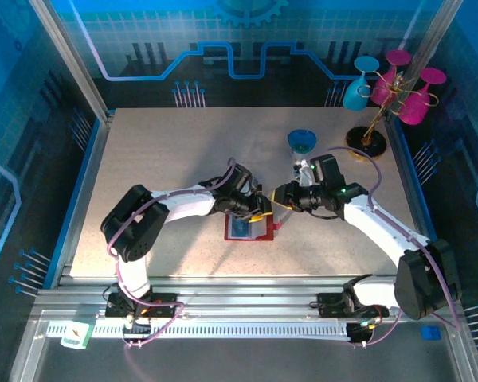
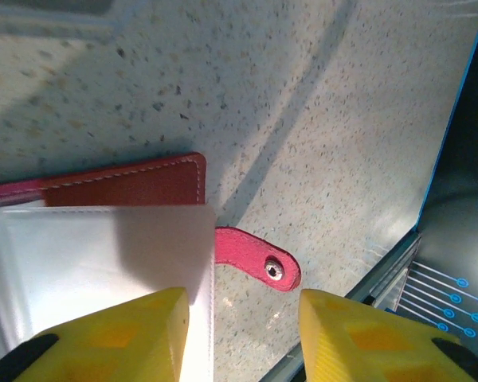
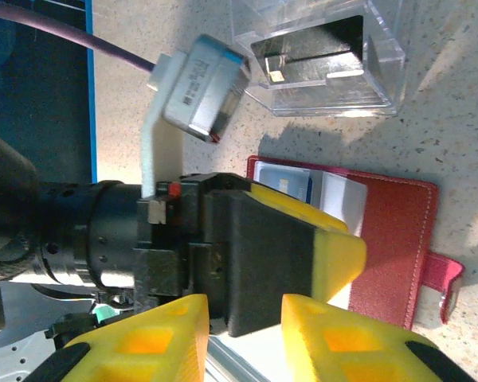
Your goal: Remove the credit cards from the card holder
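"Why are both arms crowded over one spot?"

"That's where the small flat red stitched card holder [image 3: 394,239] lies, spread open on the speckled stone-look tabletop [image 2: 303,95], between the two arms. I'd guess one arm is meant to steady it while the other works a card loose."

"Any card out yet?"

"None that I can see. A glossy blue plastic card [image 3: 285,181] sits tucked in a pocket at the end away from the strap, partly hidden by the other arm's finger. The milky see-through plastic pocket sleeve [image 2: 88,255] stands lifted off the red cover. It looks thin and floppy, so it may buckle if pushed."

"And the claws?"

"The left claw [image 2: 240,306], with yellow wedge tips, stands spread, one tip over the sleeve and the other over bare tabletop, pinching nothing. The right claw [image 3: 244,334] has a narrow gap. Something pale shows in it, but I cannot tell whether it grips anything."

"That little tongue?"

"That's the red closing strap [image 2: 259,259] with its metal snap, lying flat. The clear hard plastic tray [image 3: 378,48] stands near, probably for the cards."
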`<state>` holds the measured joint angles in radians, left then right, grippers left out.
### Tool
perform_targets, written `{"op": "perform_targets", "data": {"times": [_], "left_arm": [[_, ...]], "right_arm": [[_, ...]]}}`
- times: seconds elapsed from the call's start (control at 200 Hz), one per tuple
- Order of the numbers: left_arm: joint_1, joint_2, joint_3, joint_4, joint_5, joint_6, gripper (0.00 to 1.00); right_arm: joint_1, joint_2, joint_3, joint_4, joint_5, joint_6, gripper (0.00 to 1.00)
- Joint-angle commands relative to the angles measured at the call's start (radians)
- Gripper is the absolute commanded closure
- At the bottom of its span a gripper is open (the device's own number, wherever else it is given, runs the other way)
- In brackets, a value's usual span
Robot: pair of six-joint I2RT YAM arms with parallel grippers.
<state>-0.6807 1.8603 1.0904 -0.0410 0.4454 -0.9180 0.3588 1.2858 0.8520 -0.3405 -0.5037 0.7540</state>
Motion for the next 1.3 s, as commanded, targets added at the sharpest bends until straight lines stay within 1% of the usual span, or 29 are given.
{"op": "perform_targets", "data": {"times": [0.0, 0.075, 0.205, 0.36, 0.505, 0.685, 0.84, 0.995, 1.11, 1.291], "left_arm": [[-0.014, 0.022, 0.029, 0.039, 0.044, -0.013, 0.55], [-0.011, 0.007, 0.013, 0.059, 0.031, -0.015, 0.49], [-0.002, -0.03, 0.0, 0.052, 0.007, -0.001, 0.43], [0.029, -0.09, -0.056, 0.051, -0.013, 0.0, 0.43], [0.073, -0.148, -0.135, 0.037, -0.026, 0.0, 0.45], [0.127, -0.213, -0.232, 0.02, -0.033, 0.002, 0.53], [0.158, -0.248, -0.286, 0.013, -0.032, 0.007, 0.66], [0.168, -0.222, -0.271, 0.005, 0.001, 0.029, 0.78], [0.167, -0.213, -0.27, -0.018, -0.008, 0.043, 0.82], [0.167, -0.186, -0.269, -0.041, 0.001, 0.064, 0.87]], "right_arm": [[-0.009, -0.026, -0.013, -0.047, 0.011, -0.009, 0.69], [-0.003, -0.026, -0.027, -0.036, 0.005, 0.007, 0.69], [0.025, -0.014, -0.036, -0.011, 0.007, 0.031, 0.69], [0.067, 0.033, -0.034, 0.021, 0.011, 0.054, 0.69], [0.114, 0.105, -0.022, 0.055, 0.005, 0.077, 0.7], [0.158, 0.201, -0.002, 0.118, -0.008, 0.104, 0.7], [0.189, 0.302, 0.013, 0.186, -0.027, 0.13, 0.73], [0.214, 0.407, 0.022, 0.273, -0.066, 0.165, 0.78], [0.231, 0.446, 0.022, 0.298, -0.066, 0.183, 0.82], [0.236, 0.466, 0.022, 0.314, -0.06, 0.188, 0.84]]}}
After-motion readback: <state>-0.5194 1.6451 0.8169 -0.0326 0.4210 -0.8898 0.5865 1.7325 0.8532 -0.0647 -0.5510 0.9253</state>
